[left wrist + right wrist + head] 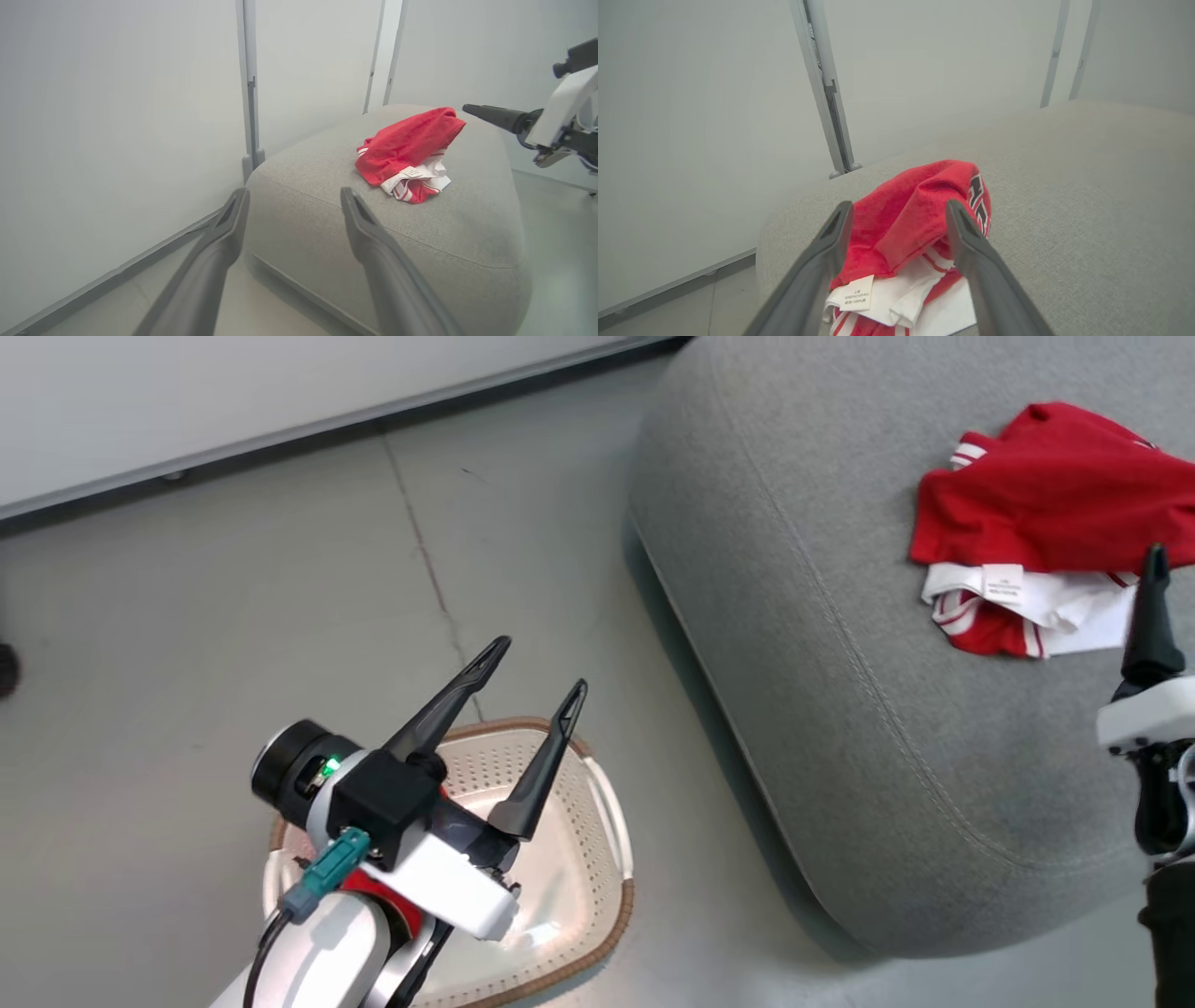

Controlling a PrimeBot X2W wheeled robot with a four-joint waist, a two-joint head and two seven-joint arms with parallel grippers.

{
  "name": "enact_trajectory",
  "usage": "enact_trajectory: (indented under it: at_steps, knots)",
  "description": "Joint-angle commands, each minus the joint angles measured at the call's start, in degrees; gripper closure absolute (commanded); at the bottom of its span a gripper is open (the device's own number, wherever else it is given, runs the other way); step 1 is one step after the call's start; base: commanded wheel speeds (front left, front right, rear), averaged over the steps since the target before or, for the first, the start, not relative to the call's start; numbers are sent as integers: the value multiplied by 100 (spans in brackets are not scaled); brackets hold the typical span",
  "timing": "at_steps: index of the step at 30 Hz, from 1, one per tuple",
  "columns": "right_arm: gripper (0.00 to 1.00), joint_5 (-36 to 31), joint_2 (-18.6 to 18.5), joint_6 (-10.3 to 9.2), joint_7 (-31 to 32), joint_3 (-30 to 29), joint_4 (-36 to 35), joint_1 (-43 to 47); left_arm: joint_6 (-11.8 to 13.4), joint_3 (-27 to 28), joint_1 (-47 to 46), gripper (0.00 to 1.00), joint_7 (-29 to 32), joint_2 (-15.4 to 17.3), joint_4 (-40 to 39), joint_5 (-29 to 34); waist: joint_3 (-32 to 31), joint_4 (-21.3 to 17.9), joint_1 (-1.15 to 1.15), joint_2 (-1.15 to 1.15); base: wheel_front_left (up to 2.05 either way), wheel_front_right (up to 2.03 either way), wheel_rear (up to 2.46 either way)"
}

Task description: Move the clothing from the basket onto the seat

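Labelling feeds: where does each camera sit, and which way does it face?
Head: up high, looking down at floor, basket, seat; left tool open above basket.
Left wrist: left arm, facing seat and wall; own fingers.
Right wrist: right arm, close over the clothing; right tool open.
All share: clothing on seat.

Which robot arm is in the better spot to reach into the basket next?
Left. The left pincer hangs open right above the basket, while the right pincer, open too, is off at the seat by the red clothing lying there.
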Motion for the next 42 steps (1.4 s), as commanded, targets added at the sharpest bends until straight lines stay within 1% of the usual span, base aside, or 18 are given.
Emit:
enact_trajectory:
  at_steps: [1, 2, 3, 4, 12, 17, 21, 25, 30, 36, 42]
  knots:
    - [0, -37, -4, 2, -25, 16, -30, 108, 24, 45, 44, 0, -39, 0, 2, -21, -184, 200, 0, 0, 0, 0, 0]
    - [0, -123, 107, 2, -25, 91, -393, 336, 110, 111, 143, 0, -123, -60, 68, -121, -299, 373, 0, 0, 0, 0, 0]
    - [0, -161, 170, 2, -26, 160, -565, 437, 155, 158, 193, 0, -154, -70, 93, -158, -344, 448, 0, 0, 0, 0, 0]
    - [0, -161, 170, 2, -26, 160, -565, 437, 155, 158, 193, 0, -154, -70, 93, -158, -344, 448, 0, 0, 0, 0, 0]
    - [0, -477, 528, 2, 133, 618, -1788, 1277, 384, 490, 397, 0, -415, -148, 336, -373, -740, 1080, 0, 0, 0, 0, 0]
    - [0, -623, 645, 2, 434, 835, -2465, 1726, 537, 765, 584, 0, -528, -169, 474, -536, -962, 1362, 0, 0, 0, 0, 0]
    - [0, -721, 698, 2, 671, 953, -2884, 2039, 606, 1003, 731, 0, -591, -177, 550, -672, -1108, 1525, 0, 0, 0, 0, 0]
    - [0, -701, 697, 2, 832, 960, -3169, 2353, 666, 1276, 938, 0, -629, -216, 595, -796, -1262, 1636, 0, 0, 0, 0, 0]
    - [0, -601, 702, 2, 941, 963, -3378, 2681, 709, 1630, 1202, 0, -647, -277, 569, -782, -1407, 1733, 0, 0, 0, 0, 0]
    - [0, -576, 703, 2, 1023, 921, -3479, 2989, 602, 2106, 1598, 0, -644, -428, 417, -595, -1535, 1765, 0, 0, 0, 0, 0]
    - [0, -574, 703, 2, 1083, 832, -3533, 3255, 476, 2334, 2000, 0, -644, -521, 359, -306, -1655, 1747, 0, 0, 0, 0, 0]
